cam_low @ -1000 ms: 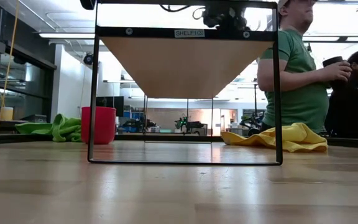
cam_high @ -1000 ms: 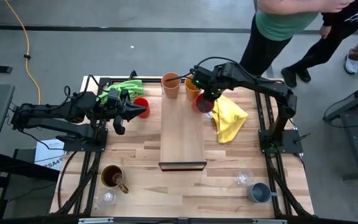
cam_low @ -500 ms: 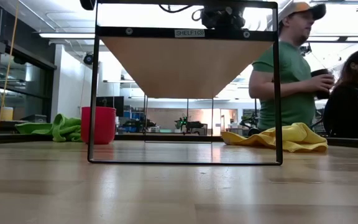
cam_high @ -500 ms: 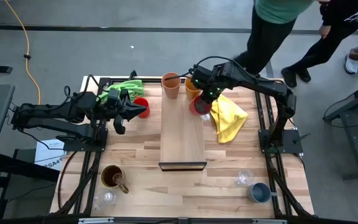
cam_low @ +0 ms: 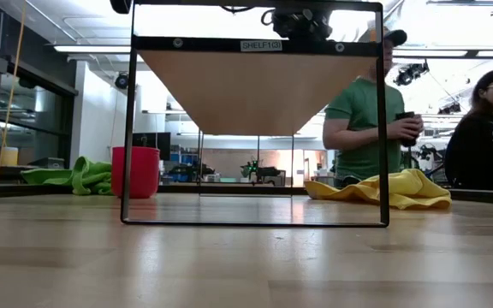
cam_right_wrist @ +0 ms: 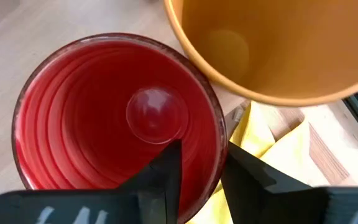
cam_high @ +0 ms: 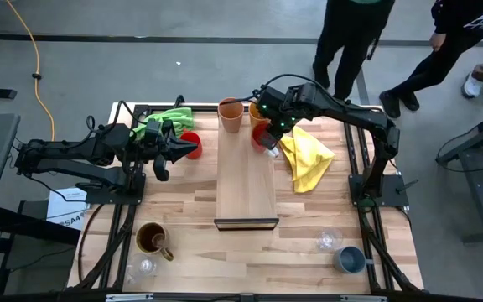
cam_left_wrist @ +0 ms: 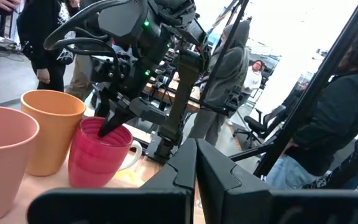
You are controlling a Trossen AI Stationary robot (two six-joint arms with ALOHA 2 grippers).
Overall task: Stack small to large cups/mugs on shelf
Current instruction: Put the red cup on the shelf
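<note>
My right gripper (cam_high: 268,134) is part open at a red mug (cam_high: 262,137) at the far right part of the light-wood shelf (cam_high: 246,189), beside the orange tumbler (cam_high: 259,116) and the peach tumbler (cam_high: 231,115). The mug also shows in the left wrist view (cam_left_wrist: 97,155). My left gripper (cam_high: 174,151) is shut and empty, left of the shelf, next to a second red mug (cam_high: 191,144) standing on the table. The brown mug (cam_high: 152,239), two clear glasses (cam_high: 145,267) (cam_high: 328,241) and the grey-blue mug (cam_high: 348,258) stand near the table's near edge. My right gripper has loosened its fingers from the red mug's rim and wall (cam_right_wrist: 221,127), one finger (cam_right_wrist: 166,174) inside the mug and one (cam_right_wrist: 253,177) outside. The fingers come from above, pointing down. The mug stays roughly upright at the height of the shelf top; whether its base rests there I cannot tell.
A yellow cloth (cam_high: 307,155) lies right of the shelf and a green cloth (cam_high: 168,119) at the far left. People stand beyond the table's far edge (cam_low: 362,120). The shelf's near part shows bare wood.
My right gripper has carried the red mug a short way toward the table's left and far edges, from beside the yellow cloth to the shelf's far right part, close by the orange tumbler. A person behind the table has walked leftward.
</note>
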